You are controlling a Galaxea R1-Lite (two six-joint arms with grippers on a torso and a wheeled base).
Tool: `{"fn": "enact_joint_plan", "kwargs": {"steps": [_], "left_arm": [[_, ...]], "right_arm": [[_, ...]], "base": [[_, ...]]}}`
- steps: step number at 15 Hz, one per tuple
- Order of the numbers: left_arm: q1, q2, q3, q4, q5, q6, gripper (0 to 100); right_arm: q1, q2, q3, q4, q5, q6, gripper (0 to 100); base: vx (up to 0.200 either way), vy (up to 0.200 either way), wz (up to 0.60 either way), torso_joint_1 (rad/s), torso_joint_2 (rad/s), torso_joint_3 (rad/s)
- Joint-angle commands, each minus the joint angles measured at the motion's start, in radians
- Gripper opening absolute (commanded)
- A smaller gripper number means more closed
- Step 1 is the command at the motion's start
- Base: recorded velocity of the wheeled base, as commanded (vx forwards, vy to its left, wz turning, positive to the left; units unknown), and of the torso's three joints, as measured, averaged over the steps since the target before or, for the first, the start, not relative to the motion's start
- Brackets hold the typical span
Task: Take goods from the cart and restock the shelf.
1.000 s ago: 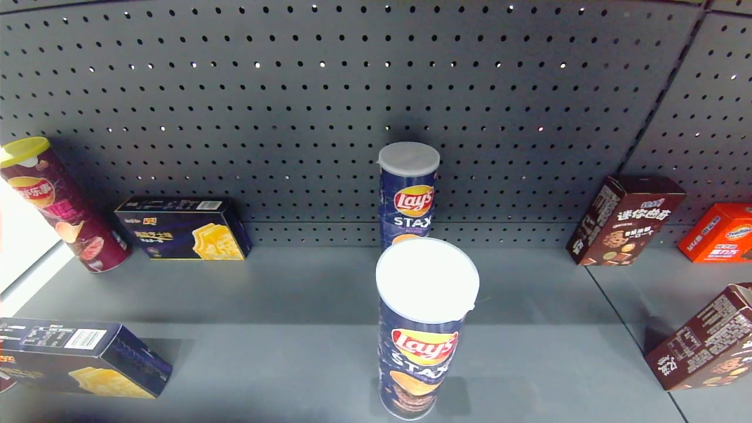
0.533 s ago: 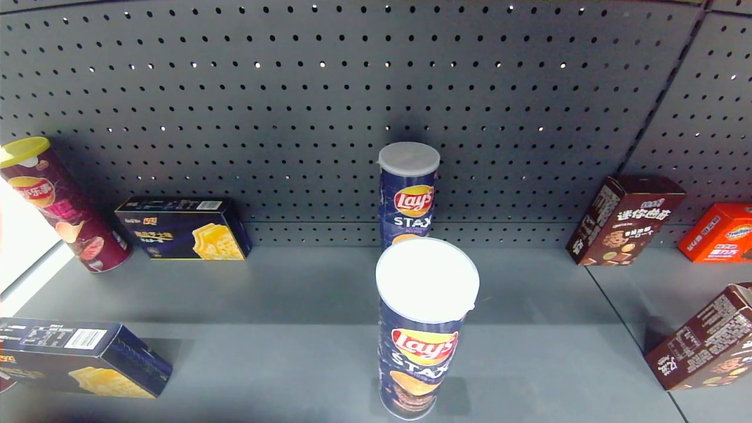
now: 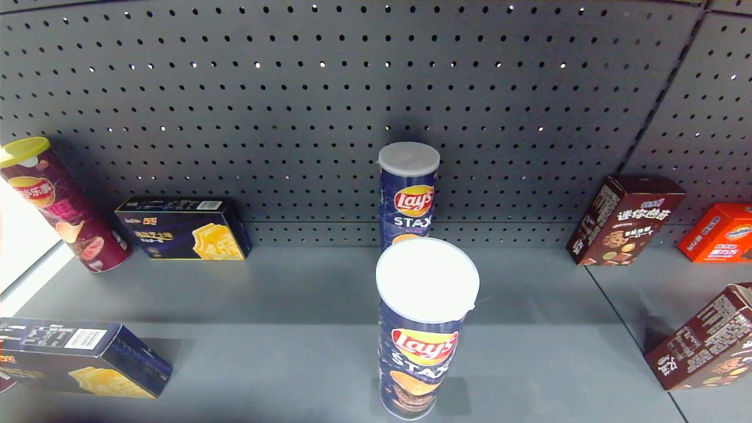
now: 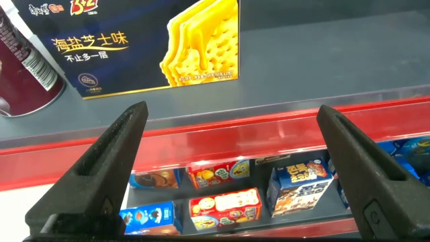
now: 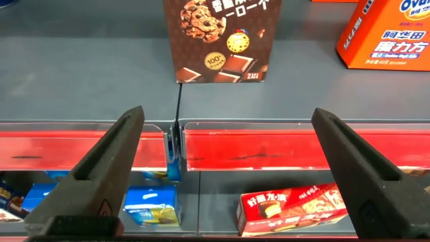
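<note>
Two tall dark blue chip cans stand upright mid-shelf: one near the front (image 3: pixel 424 335), one behind it (image 3: pixel 408 194) against the pegboard. My left gripper (image 4: pixel 232 114) is open and holds nothing. It hangs just outside the shelf's red front rail (image 4: pixel 235 134), facing a dark blue cracker box (image 4: pixel 148 47) and a purple can (image 4: pixel 20 67). My right gripper (image 5: pixel 228 115) is also open with nothing in it, in front of the rail (image 5: pixel 269 148), facing a brown cookie box (image 5: pixel 218 40) and an orange box (image 5: pixel 390 33).
On the shelf's left are a leaning purple can (image 3: pixel 59 205) and two dark blue cracker boxes (image 3: pixel 185 229) (image 3: pixel 82 358). Brown boxes (image 3: pixel 625 220) (image 3: pixel 705 338) and an orange box (image 3: pixel 717 232) stand on the right. Bare shelf floor (image 3: pixel 282 294) flanks the cans. A lower shelf holds small boxes (image 4: pixel 225 208).
</note>
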Motion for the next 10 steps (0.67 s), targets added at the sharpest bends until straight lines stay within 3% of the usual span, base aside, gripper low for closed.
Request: {"fn": "enact_joint_plan", "kwargs": {"steps": [1,10], "left_arm": [[0.0,0.001,0.0,0.0,0.0,0.0,100],[0.0,0.001,0.0,0.0,0.0,0.0,100]], "right_arm": [[0.0,0.0,0.0,0.0,0.0,0.0,100],[0.0,0.0,0.0,0.0,0.0,-0.002,100]], "base": [[0.0,0.0,0.0,0.0,0.0,0.0],[0.0,0.0,0.0,0.0,0.0,0.0]]}}
